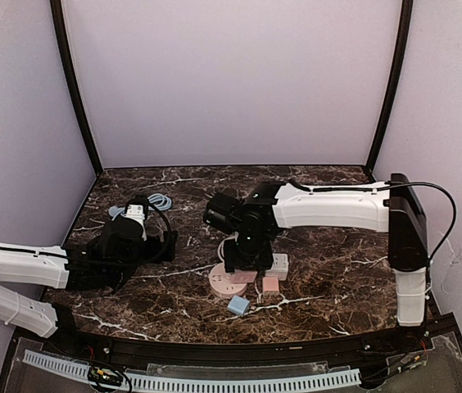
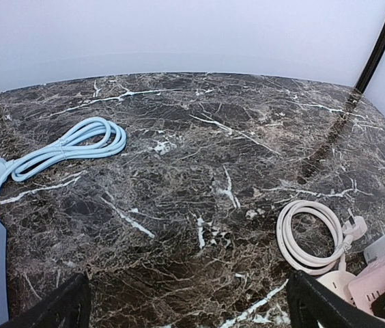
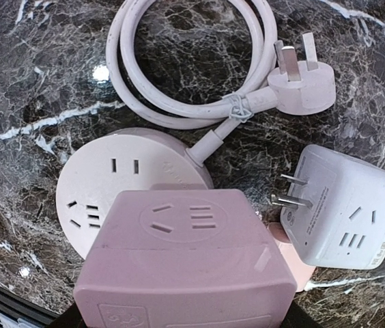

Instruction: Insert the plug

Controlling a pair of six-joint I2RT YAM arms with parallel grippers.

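On a dark marble table (image 1: 337, 270), a round pink socket hub (image 3: 110, 184) is partly hidden at its 5 o'clock edge by a pink cube adapter (image 3: 186, 260) pinched in the right gripper (image 1: 243, 264), a white cube adapter (image 3: 346, 212) is laid at the pink cube's 3 o'clock, and the left gripper (image 2: 186, 307) is held spread and empty.

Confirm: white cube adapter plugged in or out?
Out. White cube adapter lies on its side, prongs bare, beside the round pink socket.
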